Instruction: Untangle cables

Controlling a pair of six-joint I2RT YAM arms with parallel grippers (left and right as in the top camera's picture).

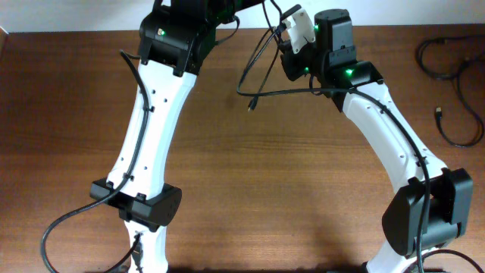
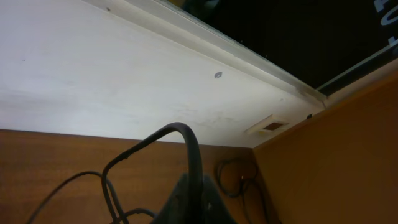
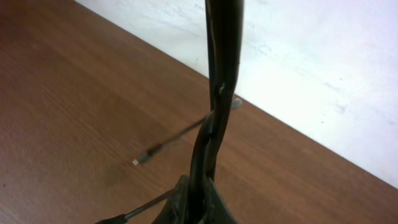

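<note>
A thin black cable [image 1: 254, 72] hangs between my two grippers at the far edge of the table, and its plug end [image 1: 250, 107] dangles over the wood. My left gripper [image 2: 193, 205] is shut on this cable [image 2: 180, 132], which arches up out of the jaws. My right gripper [image 3: 202, 199] is shut on two strands twisted together [image 3: 217, 93] that rise straight up. A plug end [image 3: 140, 160] hangs beyond them. In the overhead view my left gripper is out of frame past the top edge, and my right gripper is visible near the top middle. A second black cable [image 1: 455, 76] lies in loose loops at the far right, and it also shows in the left wrist view [image 2: 239, 177].
A white wall [image 2: 93, 74] runs along the table's far edge, close to both grippers. The left arm [image 1: 151, 129] and right arm [image 1: 386, 129] stretch across the brown table [image 1: 288, 189]. Thick black robot wires [image 1: 61, 227] curl near the left arm's base.
</note>
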